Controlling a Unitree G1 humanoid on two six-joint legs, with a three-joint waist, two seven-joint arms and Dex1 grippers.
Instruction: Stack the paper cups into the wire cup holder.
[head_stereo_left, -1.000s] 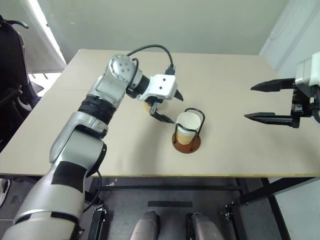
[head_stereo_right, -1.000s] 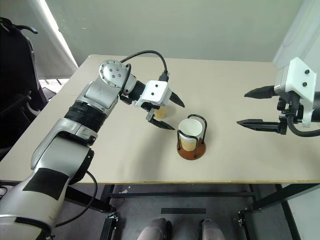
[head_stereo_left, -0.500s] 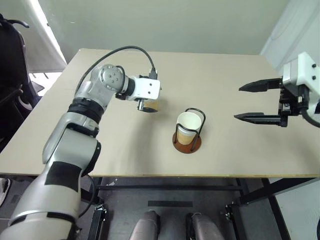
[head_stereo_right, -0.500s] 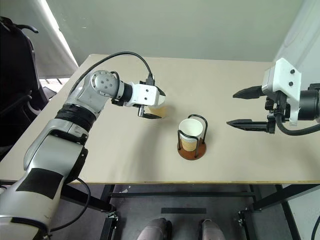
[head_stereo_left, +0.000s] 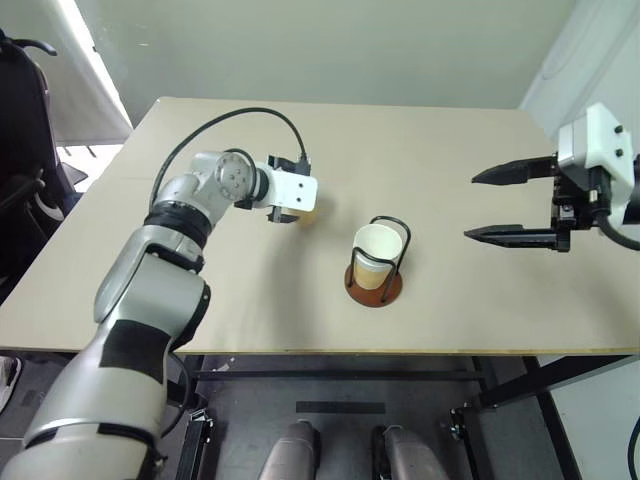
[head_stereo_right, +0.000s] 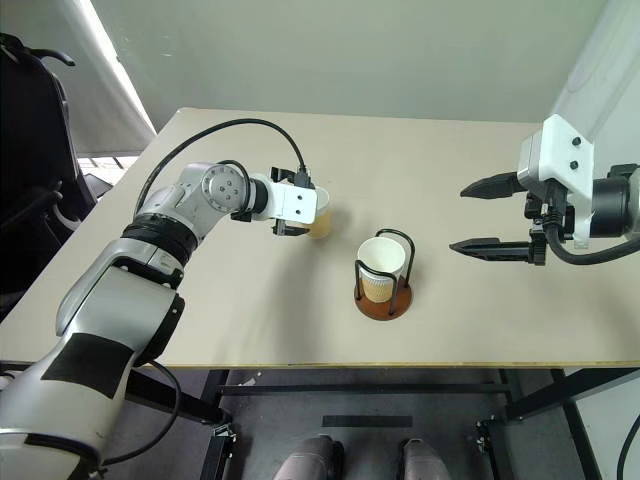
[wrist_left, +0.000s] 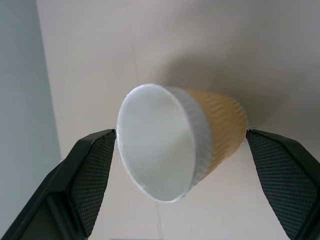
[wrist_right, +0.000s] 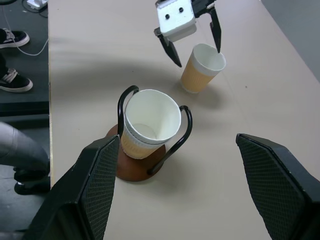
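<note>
My left claw (wrist_right: 192, 37) was spread wide either side of the loose cup (wrist_right: 202, 68), upright on the surface (head_stereo_left: 450, 150), frame centre-left of the holder (head_stereo_left: 375, 262); right claw (head_stereo_left: 510, 205) spread too, far off.

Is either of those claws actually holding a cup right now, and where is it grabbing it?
No. The left tool is open around the loose cup, not clamped. The right tool is open in the air.

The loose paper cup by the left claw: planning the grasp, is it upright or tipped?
Upright: the loose paper cup stands on its base on the table, open rim upward.
</note>
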